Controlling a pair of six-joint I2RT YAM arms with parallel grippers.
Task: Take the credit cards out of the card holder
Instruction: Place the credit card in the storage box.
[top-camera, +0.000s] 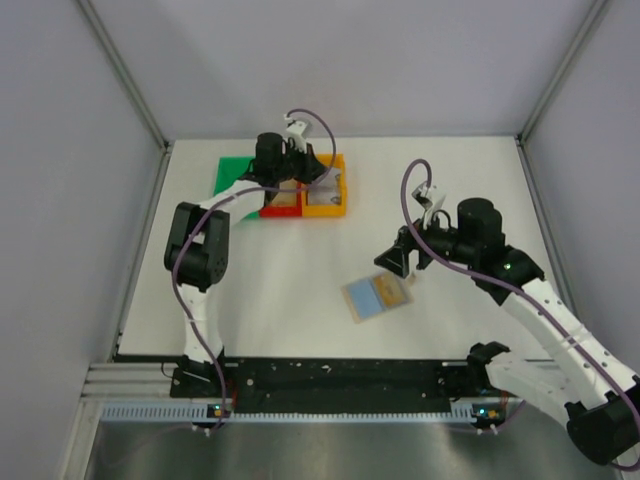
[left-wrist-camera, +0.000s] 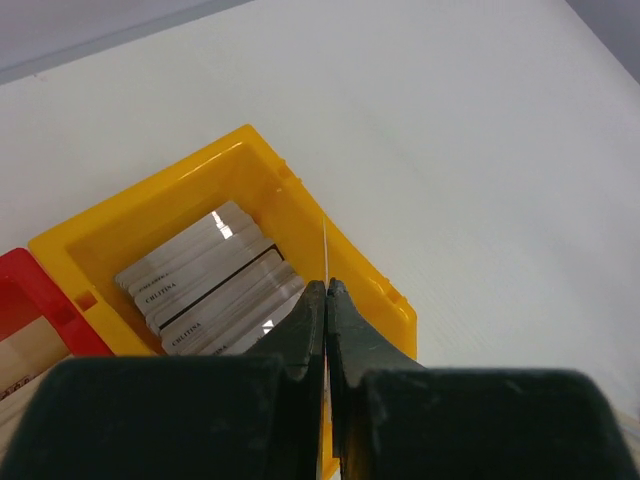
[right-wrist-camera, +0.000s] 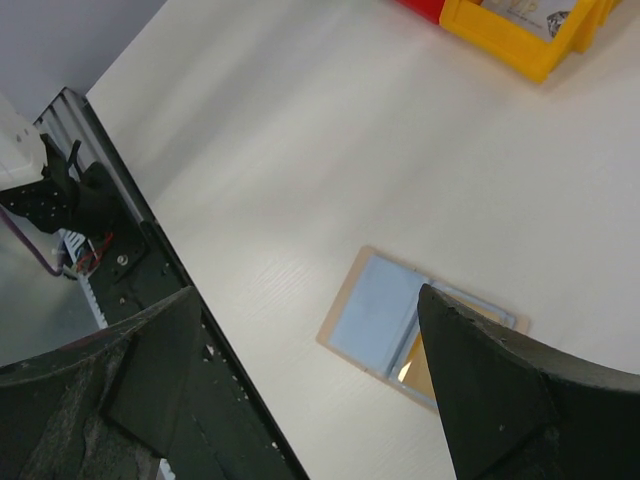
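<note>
Grey cards (left-wrist-camera: 200, 285) lie stacked in the orange bin (left-wrist-camera: 150, 210), at the back of the worktop. Above it the left gripper (left-wrist-camera: 326, 292) is pressed together on what looks like one more card (left-wrist-camera: 326, 245), seen edge-on. It should let go only once that card is within the bin walls. Mid-worktop, the right gripper (right-wrist-camera: 305, 295) hangs spread over the open holder (right-wrist-camera: 375, 310). One holder; three bins: green bin (top-camera: 230, 172), red bin (left-wrist-camera: 30, 290) and orange. I cannot count the stack.

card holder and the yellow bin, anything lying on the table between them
Nothing: only bare white table lies between the open card holder and the yellow bin. The top view shows it, and the right wrist view agrees.
</note>
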